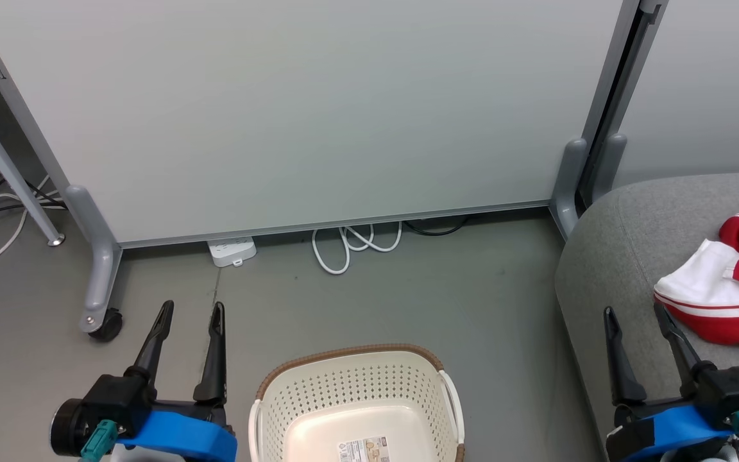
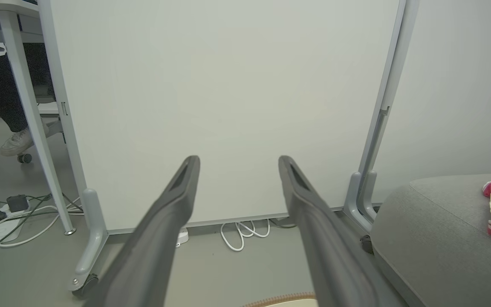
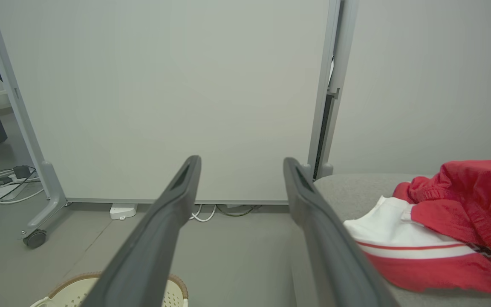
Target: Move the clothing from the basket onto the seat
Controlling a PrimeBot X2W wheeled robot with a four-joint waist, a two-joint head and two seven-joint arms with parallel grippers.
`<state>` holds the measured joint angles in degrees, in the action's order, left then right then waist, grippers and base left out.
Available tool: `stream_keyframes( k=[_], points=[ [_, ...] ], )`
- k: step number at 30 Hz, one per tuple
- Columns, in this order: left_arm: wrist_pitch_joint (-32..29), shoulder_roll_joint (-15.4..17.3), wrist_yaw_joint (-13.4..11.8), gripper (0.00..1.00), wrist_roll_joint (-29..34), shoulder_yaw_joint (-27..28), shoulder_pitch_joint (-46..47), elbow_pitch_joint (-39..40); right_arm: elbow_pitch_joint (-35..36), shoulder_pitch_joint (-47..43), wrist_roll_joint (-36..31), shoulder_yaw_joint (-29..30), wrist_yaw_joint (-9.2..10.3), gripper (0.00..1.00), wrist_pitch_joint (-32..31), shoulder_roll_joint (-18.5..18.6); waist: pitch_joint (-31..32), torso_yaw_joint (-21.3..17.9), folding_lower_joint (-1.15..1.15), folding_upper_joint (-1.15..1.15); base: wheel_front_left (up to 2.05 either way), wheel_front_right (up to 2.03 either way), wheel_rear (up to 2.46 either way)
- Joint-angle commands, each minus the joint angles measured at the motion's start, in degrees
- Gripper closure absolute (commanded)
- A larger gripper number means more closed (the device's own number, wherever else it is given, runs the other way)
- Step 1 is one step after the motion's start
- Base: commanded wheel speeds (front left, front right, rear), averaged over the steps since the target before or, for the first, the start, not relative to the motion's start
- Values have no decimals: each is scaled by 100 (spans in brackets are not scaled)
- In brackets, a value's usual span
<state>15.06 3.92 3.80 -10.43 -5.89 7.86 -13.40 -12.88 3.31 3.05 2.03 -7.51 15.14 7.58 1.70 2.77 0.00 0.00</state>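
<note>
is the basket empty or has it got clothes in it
Empty, as far as it shows: the basket has a bare floor but for a sticker, and the clothing lies on the seat.

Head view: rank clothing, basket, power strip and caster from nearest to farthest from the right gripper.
1. Clothing, on the seat beside the right gripper.
2. Basket, to its left.
3. Power strip, under the panel.
4. Caster, far left.

1. A sticker [image 1: 363, 449] sat on the inside bottom of the basket [image 1: 356, 385]; its print was too small to read.
2. A black-and-white mark [image 3: 482, 250] showed on the clothing [image 3: 463, 200], right of the basket; it was unreadable.
</note>
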Motion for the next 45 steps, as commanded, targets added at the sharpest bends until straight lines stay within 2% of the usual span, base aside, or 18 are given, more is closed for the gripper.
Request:
stream_keyframes(
  k=[1, 20, 21, 25, 30, 45],
  points=[
    [16, -14, 45, 0, 69, 81, -116, -2, -28, -131, 16, 24, 4, 0, -1, -56, 31, 8, 0, 0, 0, 0, 0],
    [16, -93, 232, 0, 242, 253, -315, -202, -97, -285, 53, 75, 4, 0, -1, -107, 119, 27, 0, 0, 0, 0, 0],
    [-2, -102, 225, 100, 223, 215, -277, -203, -109, -222, 52, 65, 0, 100, 0, -92, 119, 27, 0, 0, 0, 0, 0],
    [-69, -124, 227, 100, 137, 223, -367, -397, -304, -235, 140, 80, 0, 100, -37, -125, 118, 25, 0, 0, 0, 0, 0],
    [-279, -122, 239, 100, -557, 344, -316, -402, -321, -156, 872, 152, 0, 100, -257, -153, 103, 10, 0, 0, 0, 0, 0],
    [-606, -116, 266, 100, -2012, 488, -305, -295, -233, -92, 2411, 173, 1, 100, -585, -213, 69, -24, 0, 0, 0, 0, 0]
  ],
)
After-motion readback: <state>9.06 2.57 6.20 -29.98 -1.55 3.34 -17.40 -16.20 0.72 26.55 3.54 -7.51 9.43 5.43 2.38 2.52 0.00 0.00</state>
